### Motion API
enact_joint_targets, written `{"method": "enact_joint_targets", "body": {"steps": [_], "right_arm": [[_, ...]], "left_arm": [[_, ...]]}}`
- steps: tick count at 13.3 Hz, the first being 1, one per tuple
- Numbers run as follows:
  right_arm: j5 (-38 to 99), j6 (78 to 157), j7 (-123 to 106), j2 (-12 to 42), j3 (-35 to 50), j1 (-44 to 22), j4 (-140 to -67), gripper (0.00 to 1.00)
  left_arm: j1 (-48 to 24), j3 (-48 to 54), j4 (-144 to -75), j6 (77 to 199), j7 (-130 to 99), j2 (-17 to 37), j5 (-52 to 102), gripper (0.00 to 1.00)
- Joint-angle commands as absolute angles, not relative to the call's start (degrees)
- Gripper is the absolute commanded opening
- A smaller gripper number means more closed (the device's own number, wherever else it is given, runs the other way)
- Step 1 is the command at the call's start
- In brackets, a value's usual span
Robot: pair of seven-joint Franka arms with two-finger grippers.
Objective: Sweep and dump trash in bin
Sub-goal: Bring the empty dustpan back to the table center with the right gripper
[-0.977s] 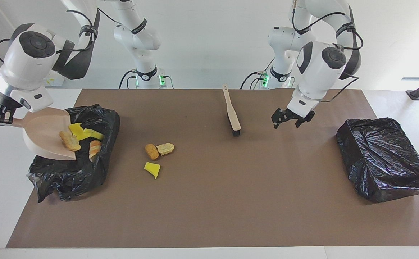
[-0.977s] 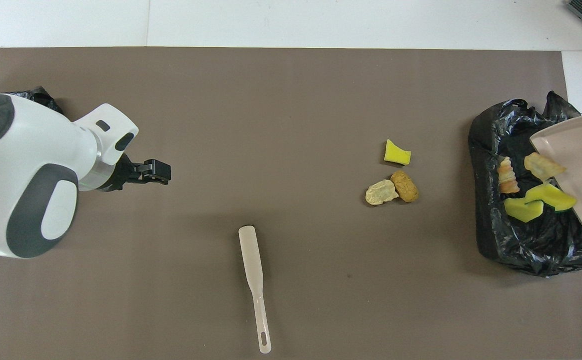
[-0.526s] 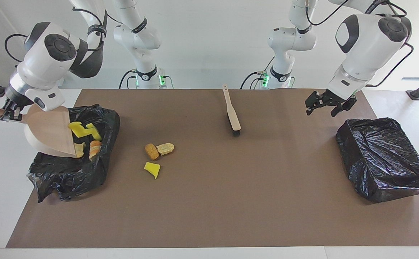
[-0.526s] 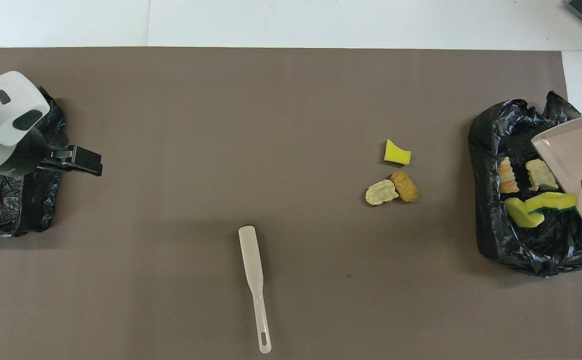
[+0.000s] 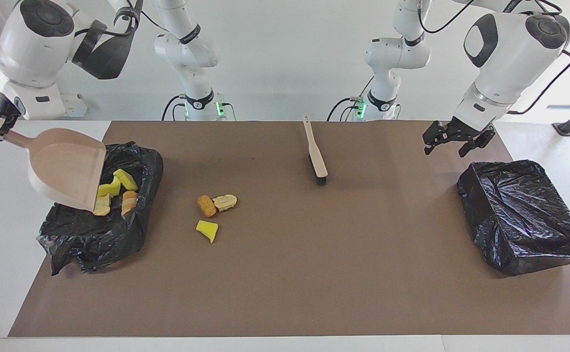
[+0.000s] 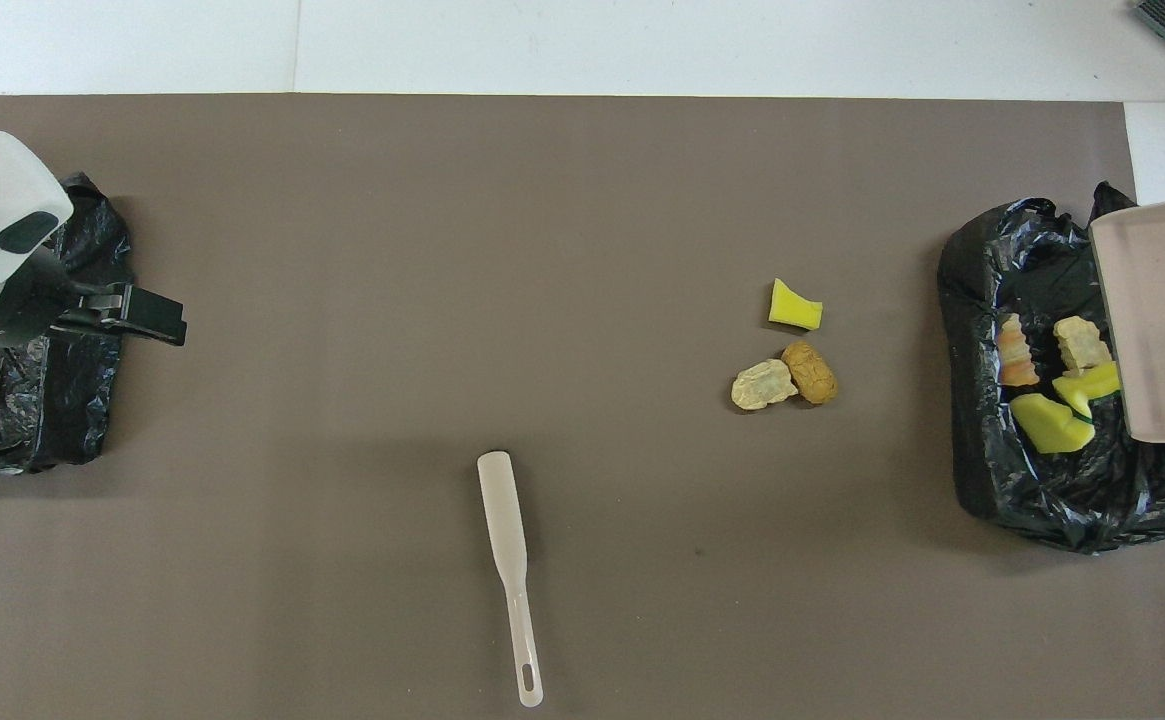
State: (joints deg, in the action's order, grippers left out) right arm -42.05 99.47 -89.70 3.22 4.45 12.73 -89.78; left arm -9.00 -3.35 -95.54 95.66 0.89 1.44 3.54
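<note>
Seven trash chunks (image 5: 207,206), two bins (image 5: 519,215), one dustpan (image 5: 67,166), one brush (image 5: 315,156)

Facing view: high, across table, looks at robots. Overhead: steeply down from robots' end. Both share brown mat (image 5: 285,274), half-turn apart.

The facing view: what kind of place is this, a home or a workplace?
Most likely a robotics lab bench, not a home. Two white robot arms stand at a table covered by a brown mat, and staged trash, a brush and bag-lined bins are laid out against a bare white background.
</note>
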Motion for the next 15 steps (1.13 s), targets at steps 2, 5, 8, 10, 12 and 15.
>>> {"method": "enact_joint_targets", "body": {"steps": [2,5,8,10,12,15], "right_arm": [[-32.6,92.8,-69.8,2.8,5.5,10.0,-88.7,0.0],[-28.1,90.3,-48.9,2.4,5.5,1.2,-88.9,0.0],[-21.5,90.4,-32.7,3.3,5.5,-6.0,-88.7,0.0],[-17.2,90.8,-19.1,6.7,5.5,-11.5,-88.1,0.0],[-14.9,90.6,-6.7,14.5,5.5,-16.9,-80.2,0.0],[-7.7,94.8,9.0,25.2,6.2,-21.4,-70.2,0.0]], "left_arm": [[-8.2,-2.8,-94.7,94.7,1.7,1.8,2.7,1.0],[-8.2,-2.8,-94.7,94.7,1.7,1.8,2.7,1.0],[-8.2,-2.8,-94.7,94.8,1.7,1.7,2.7,1.0],[-8.2,-2.8,-94.7,94.8,1.7,1.8,2.7,1.0],[-8.2,-2.8,-94.7,94.8,1.7,1.8,2.7,1.0],[-8.2,-2.8,-94.7,94.7,1.7,1.8,2.7,1.0]]}}
